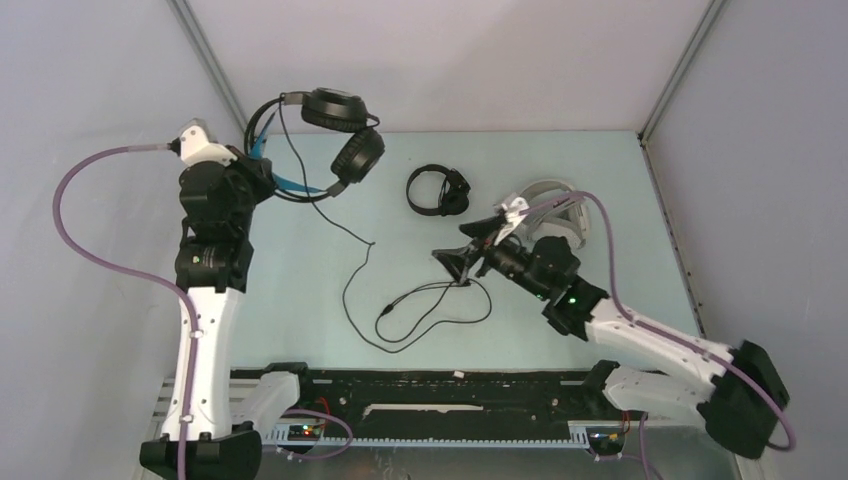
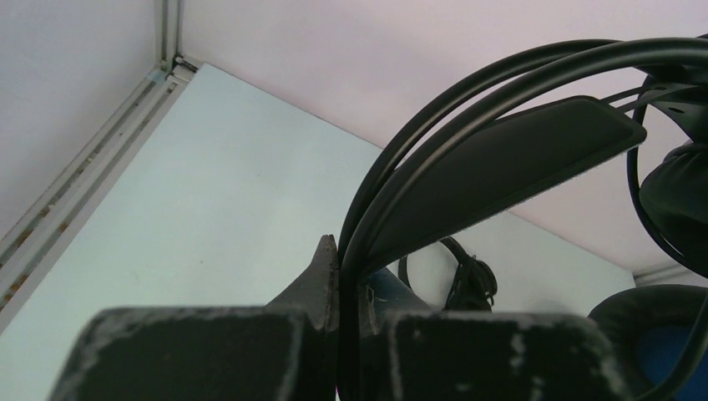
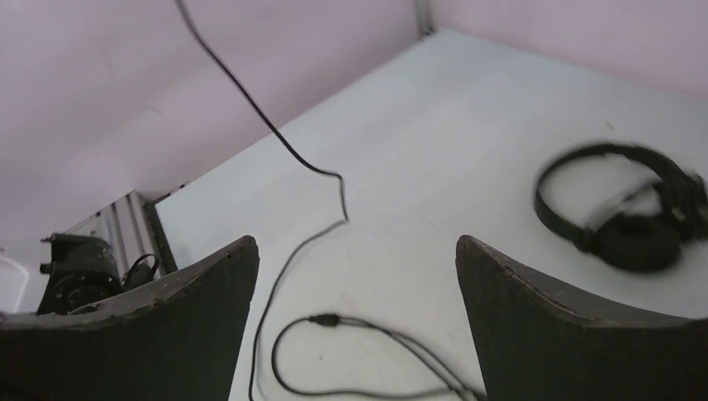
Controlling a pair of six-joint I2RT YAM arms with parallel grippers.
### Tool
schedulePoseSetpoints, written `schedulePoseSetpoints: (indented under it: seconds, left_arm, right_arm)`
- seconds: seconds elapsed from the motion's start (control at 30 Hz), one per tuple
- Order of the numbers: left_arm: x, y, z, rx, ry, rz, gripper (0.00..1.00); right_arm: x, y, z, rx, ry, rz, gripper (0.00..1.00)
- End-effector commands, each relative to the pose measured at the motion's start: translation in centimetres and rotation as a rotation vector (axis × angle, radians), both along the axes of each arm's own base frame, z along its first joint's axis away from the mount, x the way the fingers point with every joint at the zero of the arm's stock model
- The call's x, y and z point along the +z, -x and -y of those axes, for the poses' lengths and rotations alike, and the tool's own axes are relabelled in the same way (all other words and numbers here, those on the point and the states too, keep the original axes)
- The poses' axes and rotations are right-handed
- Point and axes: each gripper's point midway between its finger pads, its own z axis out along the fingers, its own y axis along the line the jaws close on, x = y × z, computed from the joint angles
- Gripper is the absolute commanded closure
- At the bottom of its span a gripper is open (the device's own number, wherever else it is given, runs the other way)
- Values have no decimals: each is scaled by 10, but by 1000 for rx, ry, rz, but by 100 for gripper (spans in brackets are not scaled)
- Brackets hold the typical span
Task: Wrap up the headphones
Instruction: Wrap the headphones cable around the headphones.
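Note:
My left gripper (image 1: 259, 160) is shut on the thin headband wires of the bulky black headphones (image 1: 338, 110) and holds them up at the back left; the left wrist view shows the band pinched in my gripper (image 2: 351, 280). Their black cable (image 1: 372, 243) hangs down to the table and lies in loose loops (image 3: 326, 319). My right gripper (image 1: 468, 248) hovers open over those loops, nothing in my gripper (image 3: 355, 246). A small slim black headset (image 1: 438, 190) lies behind, also seen from the right wrist (image 3: 622, 209). The white headset (image 1: 552, 187) is partly hidden by my right arm.
Pale walls close in the table (image 1: 300, 300) at the back and on both sides, with metal corner posts. A black rail (image 1: 430, 395) runs along the near edge between the arm bases.

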Motion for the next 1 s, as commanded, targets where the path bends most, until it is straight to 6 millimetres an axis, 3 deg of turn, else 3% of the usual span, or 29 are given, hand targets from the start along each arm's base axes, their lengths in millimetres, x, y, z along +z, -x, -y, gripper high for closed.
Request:
schedulePoseSetpoints:
  seconds: [0.0,0.07,0.17,0.37,0.57,0.7,0.97]
  left_arm:
    - [57,18,21,-79,-5,160,100]
    - [59,24,31,-115,-2,161,100]
    - [60,31,43,-166,17,171,100]
    - [68,48,58,-246,37,188,100]
    - [72,60,72,-320,61,209,100]
    - [72,65,72,-328,48,218,100]
    - [77,70,79,-364,65,230,100]
  right_arm:
    - [64,16,-52,172,-122,414,9]
    - [63,29,-76,279,-148,462,9]
    - [64,40,-97,325,-218,543,1]
    - [30,30,-146,334,-107,545,0]
    - [12,18,-169,343,-43,608,1]
    - [-1,20,-183,408,-11,606,12]
    - [-50,33,-205,545,8,525,38]
